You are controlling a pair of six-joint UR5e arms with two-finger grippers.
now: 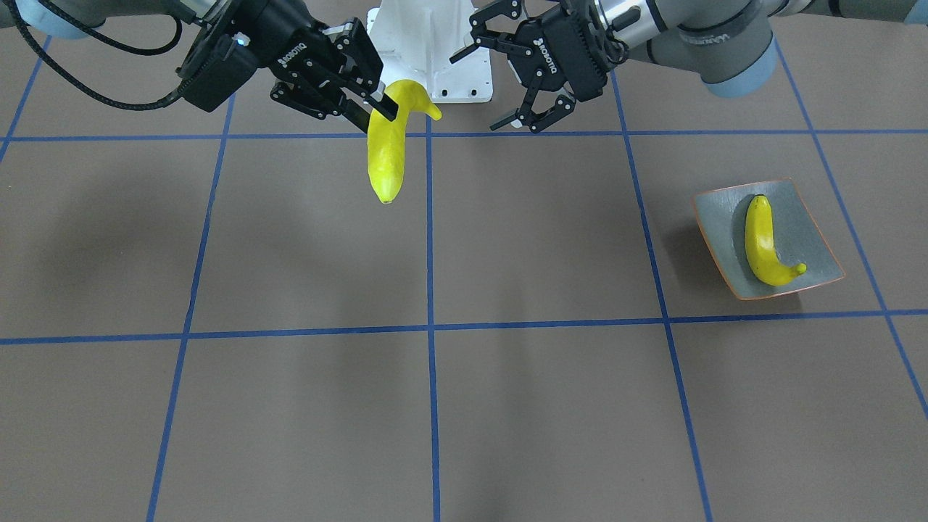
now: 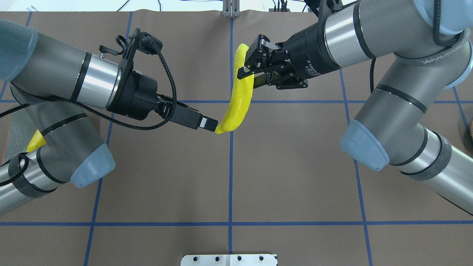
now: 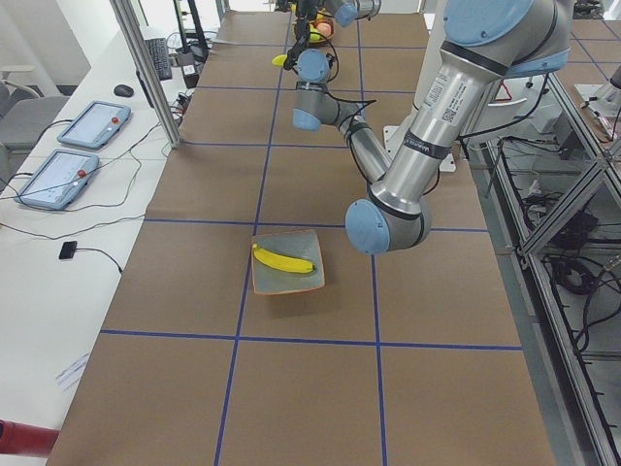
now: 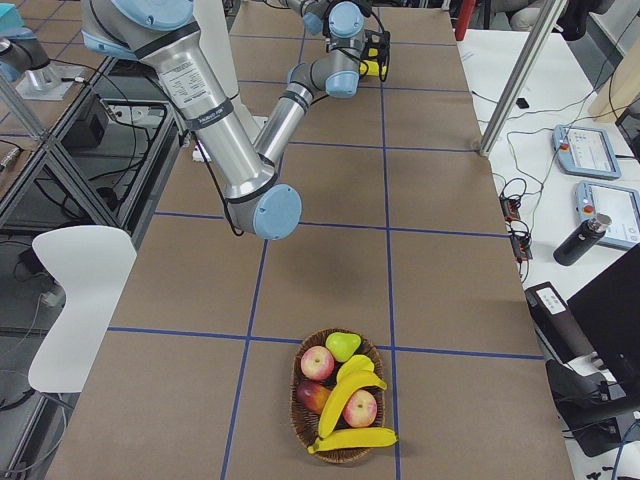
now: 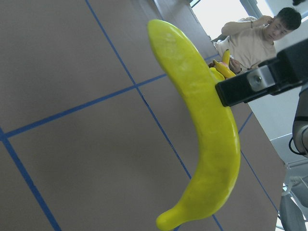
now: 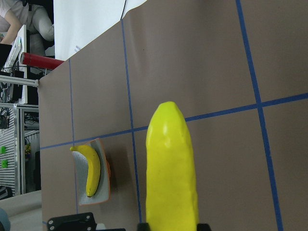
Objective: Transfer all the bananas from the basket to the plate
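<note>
I've got the right gripper (image 1: 380,107) clamped across a banana (image 1: 384,159), held in the air well apart from the plate (image 1: 725,217); the left gripper (image 1: 475,90), nearer the plate, gapes wide.

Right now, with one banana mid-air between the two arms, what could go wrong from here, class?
1. Only the right claw grips the held banana above the table; the left claw is open beside its stem. Letting go before that claw shuts would likely drop it.
2. A grip on the thin stem end might let the long fruit swing or slip.
3. The plate already carries another banana; a second could roll off its rim.
</note>
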